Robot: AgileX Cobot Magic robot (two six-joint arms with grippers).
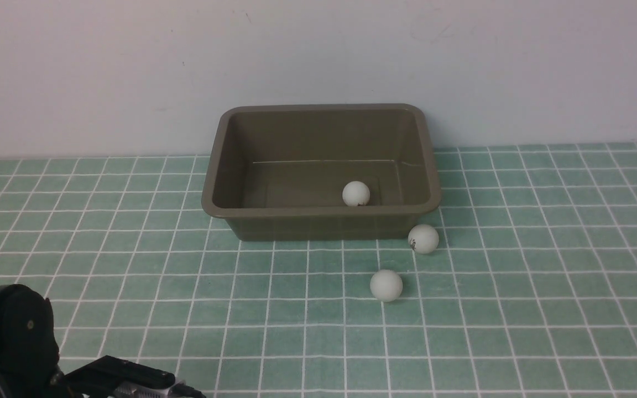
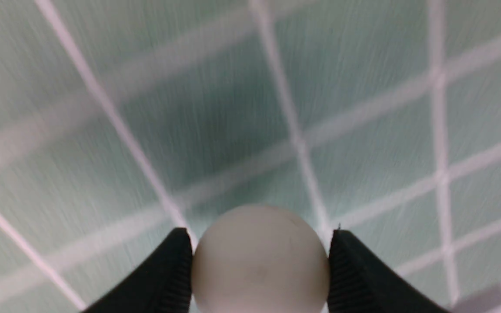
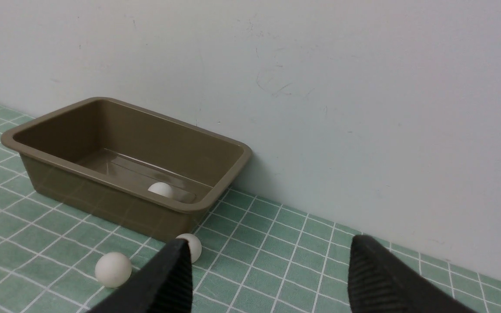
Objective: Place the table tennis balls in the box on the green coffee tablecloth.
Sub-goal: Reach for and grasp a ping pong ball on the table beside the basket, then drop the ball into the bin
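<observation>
The left tool (image 2: 260, 237) pinches a table tennis ball (image 2: 259, 269), likely bound for the box (image 1: 321, 108). The right tool (image 3: 270, 245) hangs spread and empty; two loose balls (image 1: 423, 238) (image 1: 386, 285) lie at the box's five o'clock.

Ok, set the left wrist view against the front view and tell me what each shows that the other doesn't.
Left wrist only: the left gripper closed on a gripped ball, fingers touching both its sides. Front only: the box with one ball inside, two loose balls in front of it, the wall. Both: the green tablecloth.
</observation>
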